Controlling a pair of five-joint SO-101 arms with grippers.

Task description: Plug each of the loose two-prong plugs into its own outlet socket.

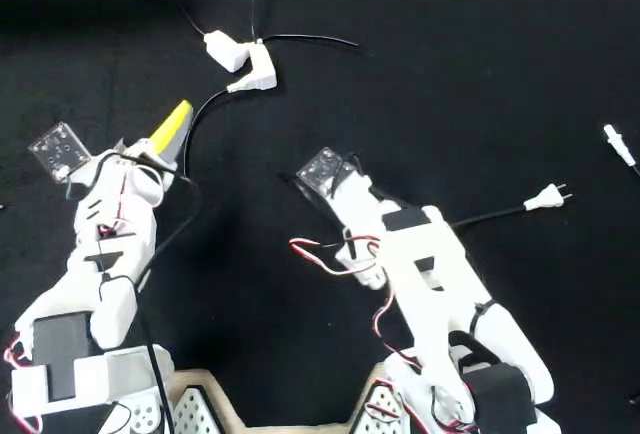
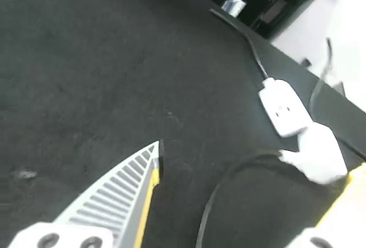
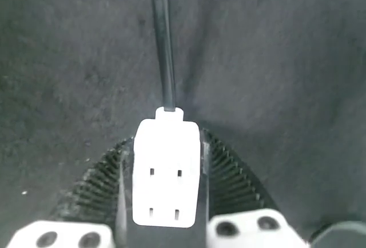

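A white outlet socket (image 1: 224, 50) lies at the back of the black table, with a white plug (image 1: 256, 73) seated against it. Both show in the left wrist view, socket (image 2: 282, 108) and plug (image 2: 317, 153), just beyond my open left gripper (image 2: 257, 162), whose yellow finger (image 1: 172, 128) points toward them. My right gripper (image 3: 166, 148) is shut on a second white socket block (image 3: 166, 174), its slots facing the camera and its black cable running away. In the high view the right gripper (image 1: 305, 182) sits mid-table. A loose two-prong plug (image 1: 547, 195) lies to its right.
A black cable (image 1: 195, 129) curves from the seated plug past the left arm. Another small white connector (image 1: 619, 144) lies at the table's right edge. Dark clutter lines the back edge.
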